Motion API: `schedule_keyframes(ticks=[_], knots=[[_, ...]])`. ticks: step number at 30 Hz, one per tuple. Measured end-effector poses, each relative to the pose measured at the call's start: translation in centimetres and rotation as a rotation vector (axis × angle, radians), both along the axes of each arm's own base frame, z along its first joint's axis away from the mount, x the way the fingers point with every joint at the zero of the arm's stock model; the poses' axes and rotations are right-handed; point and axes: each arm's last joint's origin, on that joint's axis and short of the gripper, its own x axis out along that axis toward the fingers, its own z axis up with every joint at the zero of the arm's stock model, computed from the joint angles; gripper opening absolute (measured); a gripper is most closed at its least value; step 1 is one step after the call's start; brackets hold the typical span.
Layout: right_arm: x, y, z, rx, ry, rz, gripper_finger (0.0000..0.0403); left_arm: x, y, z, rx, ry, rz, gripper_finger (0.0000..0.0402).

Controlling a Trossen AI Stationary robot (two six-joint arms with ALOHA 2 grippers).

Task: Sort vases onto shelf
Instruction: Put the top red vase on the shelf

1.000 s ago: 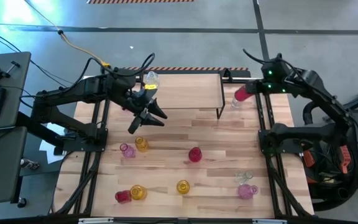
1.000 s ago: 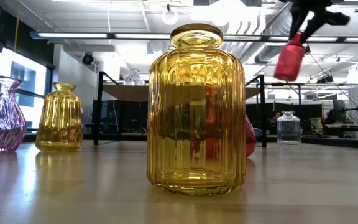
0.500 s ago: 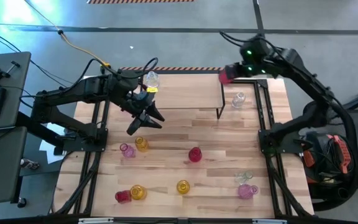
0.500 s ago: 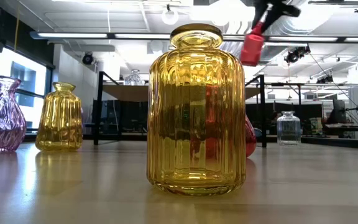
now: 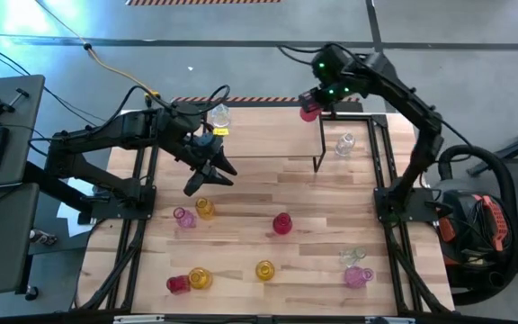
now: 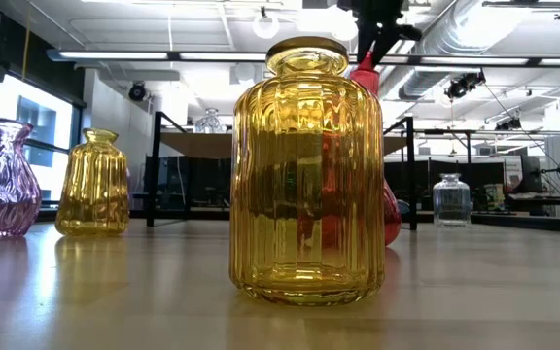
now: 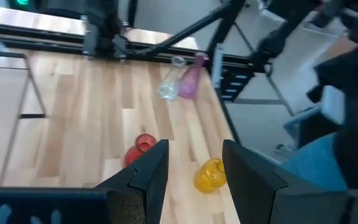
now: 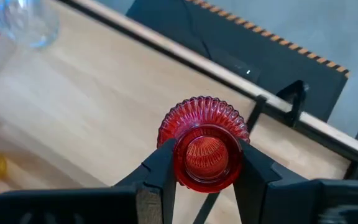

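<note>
My right gripper [image 5: 312,105] is shut on a red ribbed vase [image 5: 308,113] and carries it above the far right corner of the shelf [image 5: 268,135], a low stand with a light wooden top. One clear vase [image 5: 217,114] stands on the shelf's far left corner. My left gripper [image 5: 207,173] hovers open over the table in front of the shelf's left end, nothing between its fingers [image 7: 156,167]. Several vases, yellow [image 5: 205,209], pink [image 5: 183,217], red [image 5: 282,223] and clear [image 5: 345,144], stand on the table. My right gripper pinches the red vase's narrow neck [image 8: 207,155], just below the mouth, between its two fingers [image 8: 162,169]. The fingers come from above, slanting down. The vase hangs below them with its mouth up, lifted clear above the shelf top [image 8: 73,106].
A big yellow vase [image 6: 306,175] stands right before the low camera. Near the table's front edge stand a red [image 5: 177,284] and two yellow vases [image 5: 265,269], and at the front right a pink [image 5: 358,275] and a clear one [image 5: 353,256]. Black frame rails run along both sides.
My right gripper has carried the red vase from beside the shelf's right end toward the far edge and then left, ending over the shelf's far right corner. The vase has stayed hanging in the hold, clear of everything.
</note>
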Motion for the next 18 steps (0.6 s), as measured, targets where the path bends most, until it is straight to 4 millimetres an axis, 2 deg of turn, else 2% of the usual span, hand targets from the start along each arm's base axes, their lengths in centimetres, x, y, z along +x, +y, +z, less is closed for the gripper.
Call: schedule_keyframes(ticks=[8,13,18], knots=[[2.1,-1.5,-1.7,0.027,0.071,0.091,0.0094,0.1,0.5,-0.1,0.075,0.007,0.127,0.0142],[2.0,-2.7,-2.3,0.041,0.091,0.118,0.0094,0.0,0.9,-0.1,0.075,0.008,0.141,0.0142],[1.4,-4.3,-2.2,0.047,0.021,0.127,0.0094,0.0,1.2,-0.1,0.075,0.008,0.153,0.0142]])
